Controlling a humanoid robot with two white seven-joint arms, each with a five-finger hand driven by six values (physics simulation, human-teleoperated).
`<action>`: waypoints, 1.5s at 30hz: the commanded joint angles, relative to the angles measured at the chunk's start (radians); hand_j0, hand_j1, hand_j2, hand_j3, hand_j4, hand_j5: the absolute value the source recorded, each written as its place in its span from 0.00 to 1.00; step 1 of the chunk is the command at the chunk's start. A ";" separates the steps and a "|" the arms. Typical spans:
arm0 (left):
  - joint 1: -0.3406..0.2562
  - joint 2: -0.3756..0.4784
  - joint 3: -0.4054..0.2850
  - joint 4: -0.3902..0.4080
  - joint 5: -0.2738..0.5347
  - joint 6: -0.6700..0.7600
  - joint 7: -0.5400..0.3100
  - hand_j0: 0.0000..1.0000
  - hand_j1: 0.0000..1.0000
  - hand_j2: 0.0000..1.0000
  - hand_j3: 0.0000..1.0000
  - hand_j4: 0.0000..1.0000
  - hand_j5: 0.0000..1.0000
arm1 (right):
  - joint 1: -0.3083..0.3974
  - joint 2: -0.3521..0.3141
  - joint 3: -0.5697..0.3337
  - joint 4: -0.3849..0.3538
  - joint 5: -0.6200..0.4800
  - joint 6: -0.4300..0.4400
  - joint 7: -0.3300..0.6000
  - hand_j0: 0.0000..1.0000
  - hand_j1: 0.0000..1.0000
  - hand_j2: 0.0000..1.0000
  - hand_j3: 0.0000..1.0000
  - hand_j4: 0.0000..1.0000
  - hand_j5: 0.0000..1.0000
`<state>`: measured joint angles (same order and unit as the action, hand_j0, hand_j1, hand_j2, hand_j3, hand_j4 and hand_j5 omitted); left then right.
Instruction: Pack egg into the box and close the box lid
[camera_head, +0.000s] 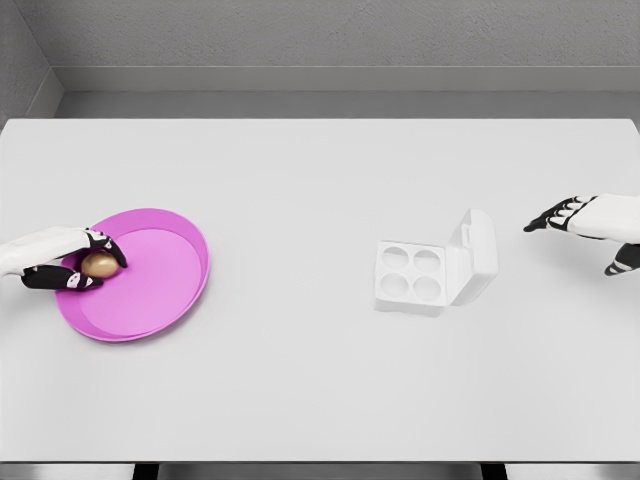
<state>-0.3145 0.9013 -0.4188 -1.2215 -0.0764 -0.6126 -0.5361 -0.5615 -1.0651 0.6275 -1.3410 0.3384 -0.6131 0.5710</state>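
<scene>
A brown egg (98, 264) lies at the left side of a pink plate (160, 270) on the white table. My left hand (82, 262) comes in from the left edge and has its fingers curled around the egg, thumb below and fingers above. The white egg box (420, 275) stands right of the table's middle, with four empty cups and its lid (478, 250) tilted up on the right side. My right hand (585, 225) hovers near the right edge, beyond the lid, fingers relaxed and holding nothing.
The white table (320, 180) stretches wide between the plate and the box. A grey wall runs along the back edge.
</scene>
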 joint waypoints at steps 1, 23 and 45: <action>0.000 0.001 0.000 -0.003 0.006 0.002 -0.001 0.46 0.46 0.46 0.46 0.46 0.46 | 0.000 -0.001 -0.003 0.002 -0.004 0.002 0.000 1.00 1.00 1.00 1.00 1.00 1.00; 0.008 -0.005 0.000 -0.147 0.021 0.002 0.024 0.34 0.34 0.34 0.34 0.34 0.34 | -0.002 0.016 -0.002 0.005 -0.004 0.002 0.000 1.00 1.00 1.00 1.00 1.00 1.00; -0.006 -0.065 0.000 -0.263 0.010 0.002 0.022 0.34 0.34 0.34 0.34 0.34 0.34 | -0.005 0.017 -0.003 0.019 -0.006 0.002 0.000 1.00 1.00 1.00 1.00 1.00 1.00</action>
<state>-0.3206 0.8451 -0.4187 -1.4805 -0.0723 -0.6135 -0.5144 -0.5660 -1.0466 0.6253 -1.3261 0.3377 -0.6131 0.5710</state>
